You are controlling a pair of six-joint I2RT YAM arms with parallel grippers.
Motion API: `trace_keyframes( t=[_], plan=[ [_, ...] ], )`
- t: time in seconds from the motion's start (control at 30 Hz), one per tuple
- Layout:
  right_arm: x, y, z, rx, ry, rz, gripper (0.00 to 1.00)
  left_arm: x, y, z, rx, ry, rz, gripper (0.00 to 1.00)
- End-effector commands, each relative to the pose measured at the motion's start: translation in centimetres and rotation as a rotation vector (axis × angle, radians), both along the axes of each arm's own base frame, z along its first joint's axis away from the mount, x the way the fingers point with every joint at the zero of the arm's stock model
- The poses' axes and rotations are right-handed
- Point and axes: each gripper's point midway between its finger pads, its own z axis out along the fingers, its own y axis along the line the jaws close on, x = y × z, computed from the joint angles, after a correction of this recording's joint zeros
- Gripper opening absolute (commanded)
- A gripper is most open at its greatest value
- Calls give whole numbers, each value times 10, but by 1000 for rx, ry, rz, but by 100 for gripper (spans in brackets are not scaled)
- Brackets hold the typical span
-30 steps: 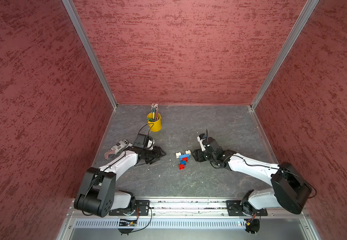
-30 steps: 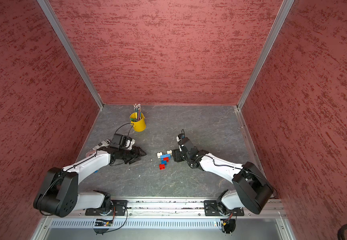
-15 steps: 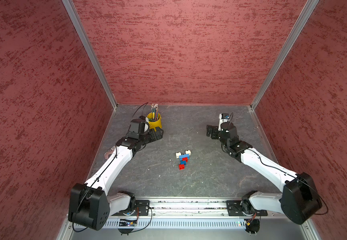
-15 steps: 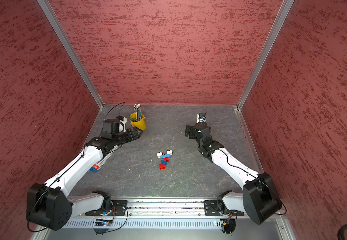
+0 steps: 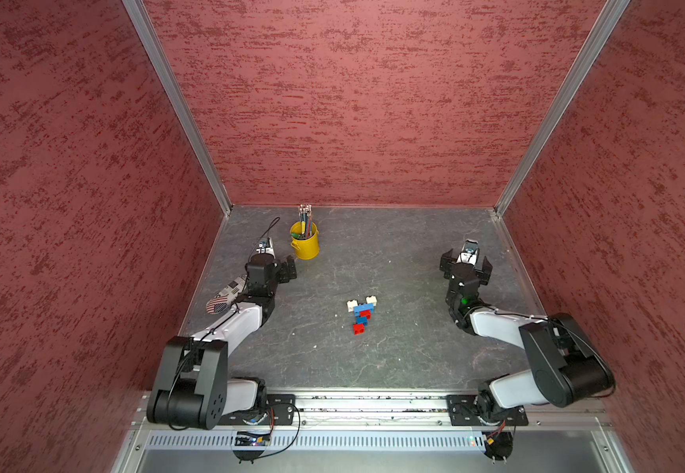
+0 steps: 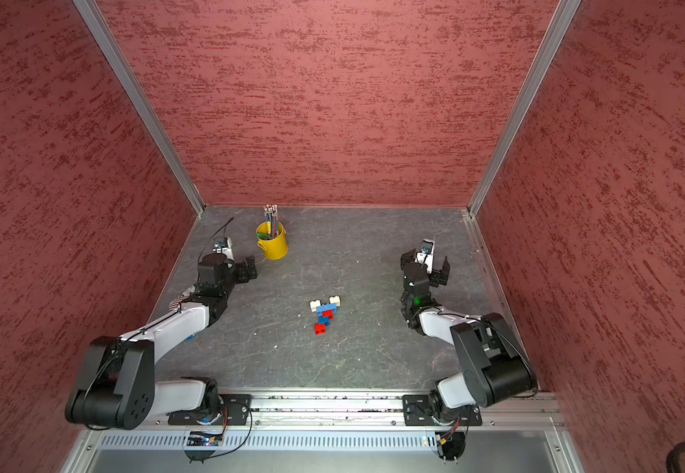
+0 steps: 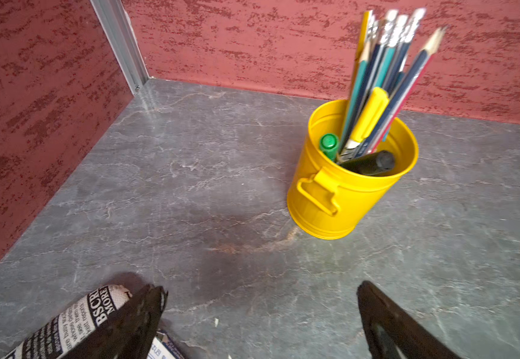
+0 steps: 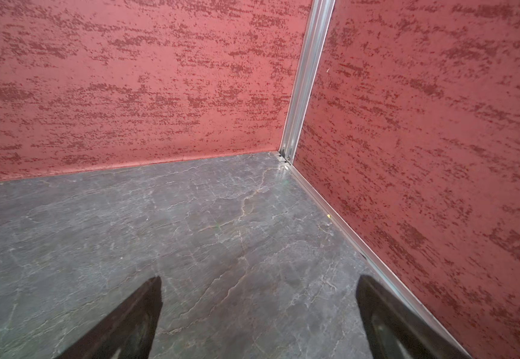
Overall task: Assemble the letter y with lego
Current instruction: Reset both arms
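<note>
Both top views show the letter y (image 5: 360,314) lying flat in the middle of the tabletop (image 5: 406,356): white arm tips, a blue crossbar and a red-blue-red stem. Well apart from it, the left end effector (image 7: 260,298) and right end effector (image 8: 258,292) gape wide, holding nothing. Beside the left one, a printed pouch (image 7: 75,320) reads "BSCR" and "MORE", near a yellow bucket (image 7: 339,192) of pencils (image 7: 386,62).

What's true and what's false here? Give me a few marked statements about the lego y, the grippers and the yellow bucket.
The letter y lies on the table with nothing gripping it. True.
The left gripper holds a red brick. False: it is open and empty.
The yellow bucket stands upright with pencils in it. True.
The right gripper touches the letter y. False: it is open and well apart from it.
</note>
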Motion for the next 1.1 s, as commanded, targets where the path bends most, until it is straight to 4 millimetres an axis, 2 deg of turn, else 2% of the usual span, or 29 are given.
trace_keyframes(
  t=[0.0,0.1,0.17,0.27,0.37,0.43,0.67,0.7,0.73,0.8,0.87,1.0,1.07],
  plan=[
    [6,-3,37,29,-180,40,99,21,5,44,0,-205,-23,100],
    [13,-4,38,45,-204,86,99,28,11,52,-38,-281,-40,100],
    [17,-4,32,84,-227,134,99,33,17,50,-69,-293,-50,100],
    [13,-8,22,82,-243,124,99,35,20,31,-135,-307,-38,100],
    [11,-5,21,83,-247,156,99,34,5,18,-92,-332,-74,100],
    [14,-1,11,81,-238,194,99,37,1,12,-79,-295,-90,100],
    [58,12,-10,67,-79,244,99,60,0,4,-101,-199,-106,100],
    [68,10,-16,69,-42,217,100,60,0,4,-100,-204,-109,100],
    [74,-4,-25,72,3,101,99,59,0,4,-102,-203,-111,100],
    [82,-8,-26,69,23,47,100,55,-1,6,-100,-224,-117,100],
    [78,-2,-22,65,3,88,100,52,-1,9,-98,-246,-120,100],
    [73,-7,-21,73,-10,62,100,51,-2,10,-97,-251,-123,100],
    [63,-7,-13,75,-56,79,100,51,-3,9,-97,-247,-129,100]
  ],
)
